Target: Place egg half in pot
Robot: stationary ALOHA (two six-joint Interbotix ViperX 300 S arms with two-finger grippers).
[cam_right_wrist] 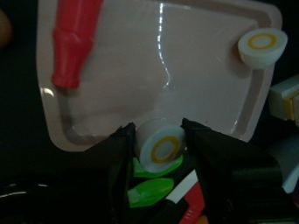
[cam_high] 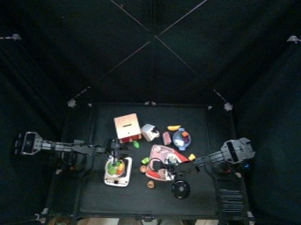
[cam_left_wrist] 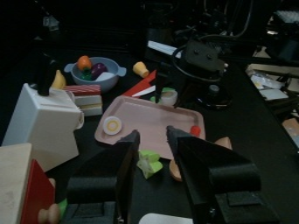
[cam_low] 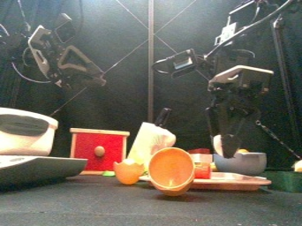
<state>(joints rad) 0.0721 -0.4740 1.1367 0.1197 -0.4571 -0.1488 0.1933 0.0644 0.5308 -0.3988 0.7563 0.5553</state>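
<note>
Right gripper (cam_right_wrist: 160, 149) clamped on smooth, rounded egg half (cam_right_wrist: 160, 147), white ringing yellow yolk, above glossy pink plastic tray (cam_right_wrist: 176, 61). Left gripper (cam_left_wrist: 158, 150) parted, empty. No readable writing.

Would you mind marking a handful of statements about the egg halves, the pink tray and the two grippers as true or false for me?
1. The right gripper has an egg half between its jaws. True.
2. A second egg half lies on the pink tray. True.
3. The red-handled knife lies off the tray, on the bare table. False: it rests on the tray, along one side.
4. The left gripper is holding the red box. False: its jaws are open and hold nothing.
5. The held egg half is already inside the pot. False: it is over the tray's edge, between the jaws.
</note>
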